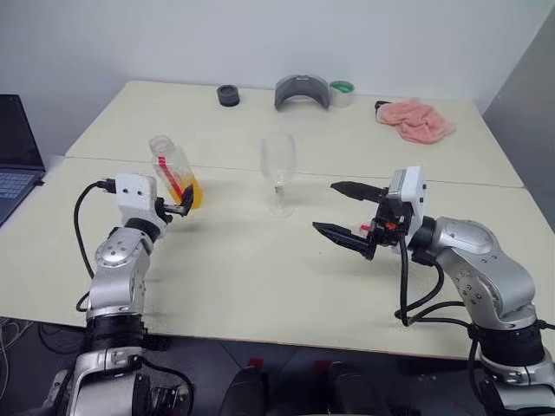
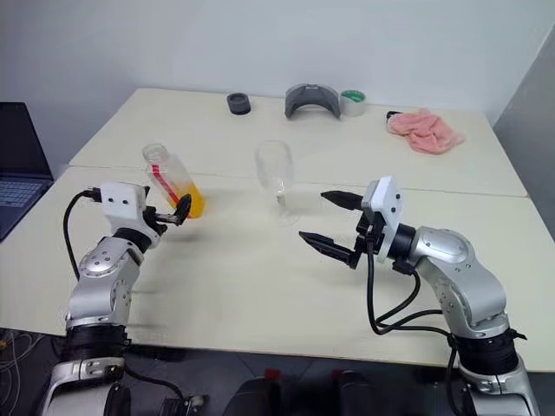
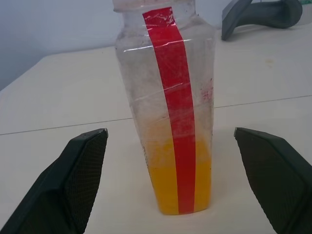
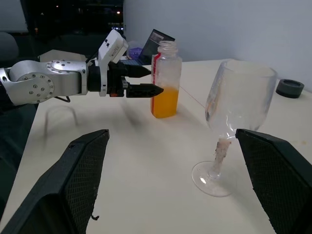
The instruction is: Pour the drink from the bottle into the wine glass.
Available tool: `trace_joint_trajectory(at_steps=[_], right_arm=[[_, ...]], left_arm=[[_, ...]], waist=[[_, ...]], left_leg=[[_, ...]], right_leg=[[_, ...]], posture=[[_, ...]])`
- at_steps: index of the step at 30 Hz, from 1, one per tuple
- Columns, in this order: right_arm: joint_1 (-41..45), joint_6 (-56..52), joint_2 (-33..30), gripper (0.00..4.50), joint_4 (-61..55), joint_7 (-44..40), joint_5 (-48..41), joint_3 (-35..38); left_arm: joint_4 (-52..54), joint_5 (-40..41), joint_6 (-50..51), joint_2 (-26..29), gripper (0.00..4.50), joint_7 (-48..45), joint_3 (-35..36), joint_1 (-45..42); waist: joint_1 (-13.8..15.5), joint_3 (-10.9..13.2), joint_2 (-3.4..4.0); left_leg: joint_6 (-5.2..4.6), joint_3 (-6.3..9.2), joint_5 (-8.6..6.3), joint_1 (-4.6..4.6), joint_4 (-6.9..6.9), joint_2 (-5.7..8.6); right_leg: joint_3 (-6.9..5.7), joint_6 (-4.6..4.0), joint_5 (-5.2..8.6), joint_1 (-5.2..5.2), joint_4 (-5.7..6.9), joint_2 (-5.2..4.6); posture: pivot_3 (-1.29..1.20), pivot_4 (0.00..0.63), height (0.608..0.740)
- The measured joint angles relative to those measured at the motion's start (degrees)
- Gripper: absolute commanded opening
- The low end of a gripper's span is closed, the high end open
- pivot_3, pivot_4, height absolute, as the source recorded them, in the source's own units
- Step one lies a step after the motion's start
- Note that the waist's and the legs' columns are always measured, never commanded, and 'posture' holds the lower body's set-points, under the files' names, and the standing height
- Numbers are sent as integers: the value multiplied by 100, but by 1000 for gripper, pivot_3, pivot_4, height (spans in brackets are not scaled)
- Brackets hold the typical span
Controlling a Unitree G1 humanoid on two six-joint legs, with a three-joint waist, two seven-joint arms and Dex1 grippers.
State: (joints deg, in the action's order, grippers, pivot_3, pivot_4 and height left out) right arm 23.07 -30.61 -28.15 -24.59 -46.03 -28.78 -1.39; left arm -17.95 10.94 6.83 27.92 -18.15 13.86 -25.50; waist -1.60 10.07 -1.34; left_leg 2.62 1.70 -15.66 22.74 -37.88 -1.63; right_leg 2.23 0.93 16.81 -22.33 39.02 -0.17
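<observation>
The bottle [image 1: 172, 169] stands upright on the table, left of centre, clear with a red strip and an open neck. The orange drink [image 3: 163, 185] fills its lower part. My left gripper [image 1: 179, 206] is open and level, its fingers [image 3: 73, 170] still short of the bottle, lined up to pass on either side of it. The empty wine glass [image 1: 278, 165] stands upright mid-table, to the right of the bottle. Right of the glass and a little nearer to me, my right gripper [image 1: 324, 206] is open, holds nothing and points toward the glass [image 4: 241, 92] and the bottle [image 4: 167, 73].
At the table's far edge lie a black ring [image 1: 228, 94], a grey curved piece [image 1: 302, 90], a tape roll [image 1: 342, 92] and a pink cloth [image 1: 416, 120]. A laptop [image 1: 17, 147] sits at the far left. A seam [image 1: 468, 183] crosses the table.
</observation>
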Motion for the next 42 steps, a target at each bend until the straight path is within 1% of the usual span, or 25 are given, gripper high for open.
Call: trace_joint_trajectory(at_steps=[4, 7, 10, 14, 16, 19, 25, 26, 27, 32, 36, 38, 42], right_arm=[[-13, -4, -27, 4443, -6, 57, -1, 5], [-14, -5, -37, 4443, -9, 106, -2, 7], [-14, -5, -61, 4443, -15, 119, -7, 12], [-9, -5, -60, 4443, -16, 140, -13, 11], [-8, -5, -60, 4443, -16, 162, -13, 11], [-8, -5, -60, 4500, -16, 231, -13, 11], [-8, -5, -58, 4500, -16, 303, -12, 10], [-7, -5, -58, 4500, -16, 323, -12, 10], [-7, -5, -57, 4500, -16, 335, -12, 9], [25, -5, -40, 4500, -16, 373, -7, 6], [136, -17, 13, 4500, 10, 469, -7, 10], [356, -110, 76, 4500, 76, 594, -53, 40], [855, -227, 252, 4500, 191, 827, -172, 135]], left_arm=[[-585, -103, -300, -6, 4500, -49, -58, -385], [-1266, -228, -628, -9, 4500, -64, -115, -745], [-2448, -416, -1120, -11, 4500, 13, -164, -1377], [-3592, -568, -1641, -9, 4500, 110, -204, -2014], [-3973, -584, -1814, -11, 4500, 110, -204, -2228], [-4388, -589, -2020, -23, 3887, 100, -206, -2417], [-4668, -584, -2260, -96, 2063, -12, -206, -2454], [-4669, -584, -2272, -105, 1794, -14, -206, -2454], [-4672, -584, -2284, -105, 1682, -20, -206, -2452], [-4669, -591, -2339, -70, 1633, -63, -214, -2425], [-4578, -751, -2205, 134, 1633, -97, -343, -2452], [-4532, -893, -2156, 255, 1633, -144, -474, -2603], [-4324, -1199, -2165, 437, 1633, -438, -832, -3229]], waist=[[-3, 0, 0], [0, 0, -1], [6, 1, -2], [1, 2, -4], [-1, 2, -4], [-1, 2, -4], [-2, 2, -4], [-3, 2, -4], [-5, 2, -4], [-9, 2, -4], [-10, 4, -7], [-5, 6, -11], [12, 13, -24]], left_leg=[[0, -1, 0, 2, 0, 2], [0, 0, 0, 3, -1, 4], [0, -2, 0, 5, -4, 9], [-1, -6, 0, 8, -3, 10], [-1, -7, 0, 10, -3, 10], [-1, -8, 0, 11, -2, 9], [0, -8, 0, 11, -3, 9], [0, -8, 0, 10, -3, 8], [0, -8, 0, 10, -3, 8], [0, -10, 0, 11, -3, 8], [0, -12, 0, 19, -5, 8], [1, -14, 1, 26, -8, 9], [1, -17, 2, 30, -7, 12]], right_leg=[[-2, 0, 0, -2, 0, 0], [-7, 1, 0, -2, 0, 1], [-14, 2, -1, -3, 1, 2], [-17, 4, -2, -6, 0, 2], [-18, 4, -2, -9, 0, 1], [-17, 4, -2, -11, 1, 1], [-17, 4, -3, -11, 3, 1], [-17, 4, -2, -12, 3, 1], [-17, 4, -3, -12, 4, 1], [-16, 4, -3, -14, 5, 1], [-14, 4, -3, -28, 12, 2], [-13, 3, -3, -36, 20, 2], [-15, 3, -3, -40, 19, 2]], posture=[[0, 150, 740], [0, 150, 740], [0, 150, 740], [0, 150, 740], [0, 150, 740], [0, 150, 740], [0, 150, 740], [0, 150, 740], [0, 150, 740], [0, 150, 740], [0, 150, 740], [0, 150, 740], [0, 150, 740]])
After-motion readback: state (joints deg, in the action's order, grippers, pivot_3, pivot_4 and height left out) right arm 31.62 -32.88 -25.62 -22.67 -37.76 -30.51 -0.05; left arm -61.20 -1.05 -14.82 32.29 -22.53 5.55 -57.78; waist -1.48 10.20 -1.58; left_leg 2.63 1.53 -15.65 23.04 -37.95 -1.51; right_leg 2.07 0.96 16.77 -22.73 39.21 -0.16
